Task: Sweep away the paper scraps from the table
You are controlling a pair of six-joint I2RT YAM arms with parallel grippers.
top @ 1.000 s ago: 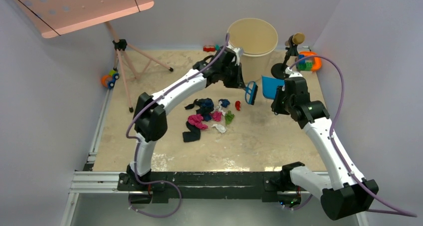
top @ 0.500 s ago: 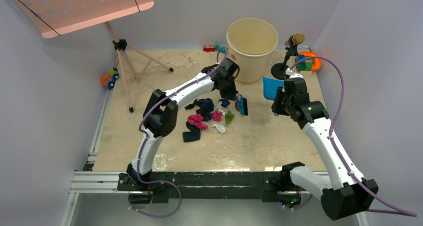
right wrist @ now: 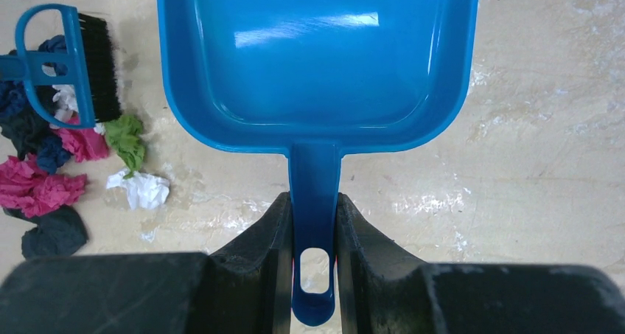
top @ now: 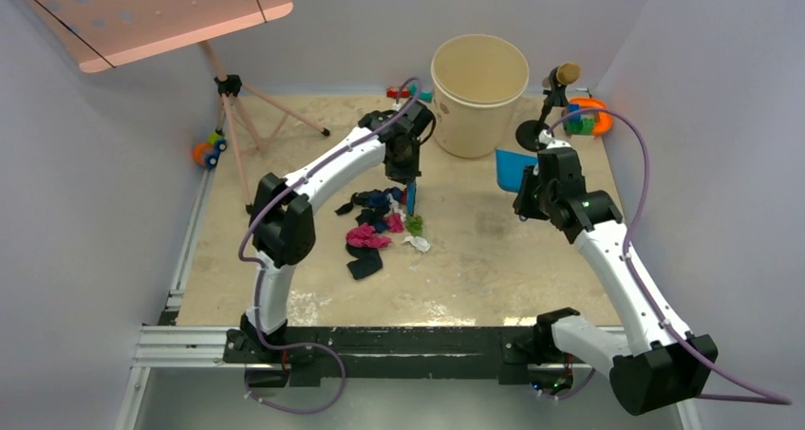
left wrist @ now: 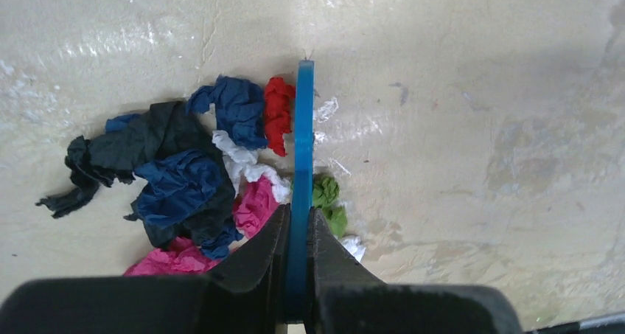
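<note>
Paper scraps crowd beside the brush (clamped in left hand).

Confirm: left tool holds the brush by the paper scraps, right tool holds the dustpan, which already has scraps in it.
Not quite: the dustpan is empty, as the right wrist view shows. The left tool holds the brush by the paper scraps; the right tool holds the dustpan.
</note>
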